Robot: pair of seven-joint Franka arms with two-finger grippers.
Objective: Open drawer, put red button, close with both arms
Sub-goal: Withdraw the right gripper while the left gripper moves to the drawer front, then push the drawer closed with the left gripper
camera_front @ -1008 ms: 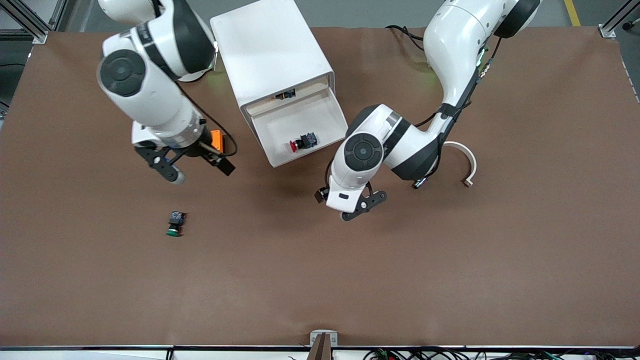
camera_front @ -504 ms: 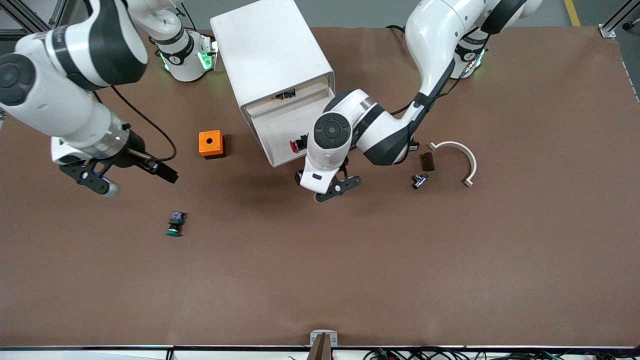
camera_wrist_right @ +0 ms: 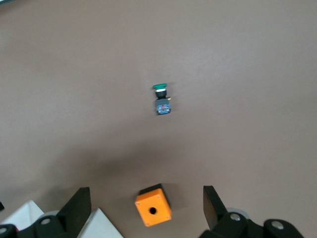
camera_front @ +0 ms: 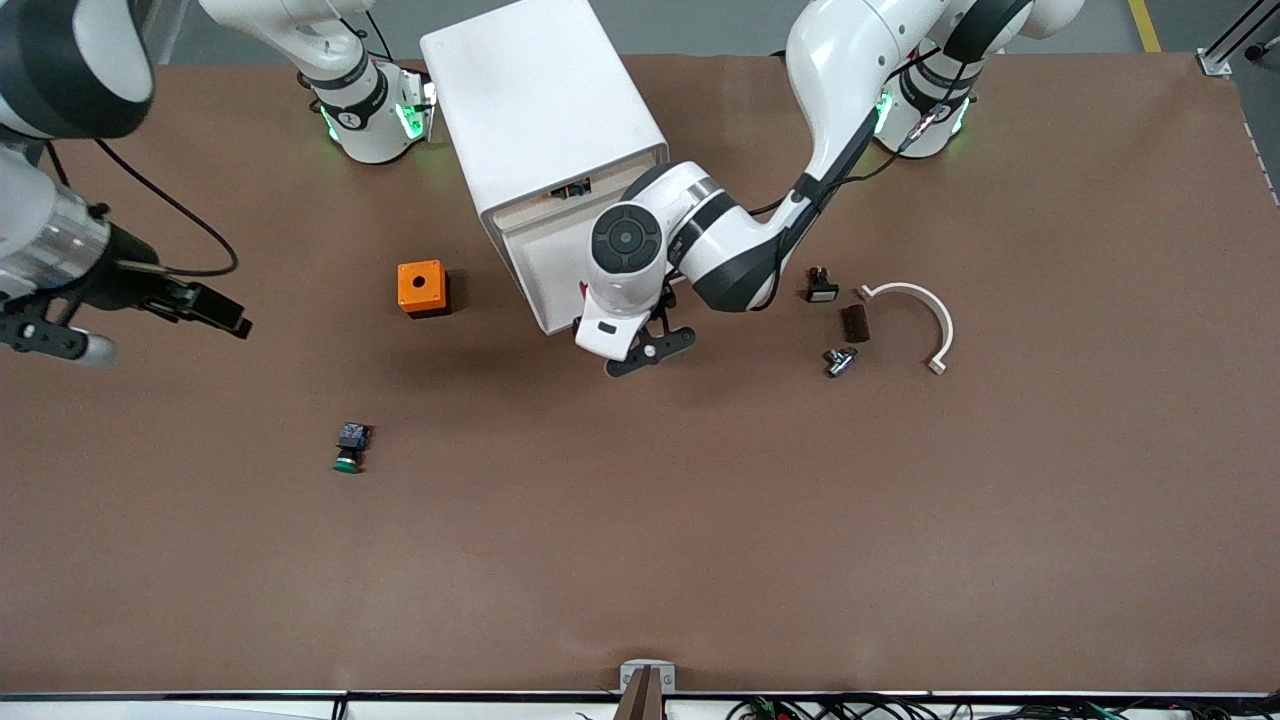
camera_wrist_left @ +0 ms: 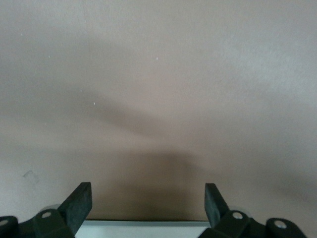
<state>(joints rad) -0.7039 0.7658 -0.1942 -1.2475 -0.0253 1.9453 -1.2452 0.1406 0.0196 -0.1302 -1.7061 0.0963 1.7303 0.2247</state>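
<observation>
The white cabinet stands at the back of the table, and its drawer is pulled out. The red button lies in the drawer, almost wholly hidden under the left arm; only a red sliver shows. My left gripper is open and empty just in front of the drawer's front. In the left wrist view the drawer's white edge lies between its fingers. My right gripper is open and empty, high over the table at the right arm's end; it also shows in the right wrist view.
An orange box with a hole sits beside the cabinet toward the right arm's end. A green-capped button lies nearer the front camera. Small black parts, a metal piece and a white curved piece lie toward the left arm's end.
My right arm has swung away from the cabinet toward its end of the table. My left gripper has moved across to the drawer's front, covering the red button. The drawer has not moved.
</observation>
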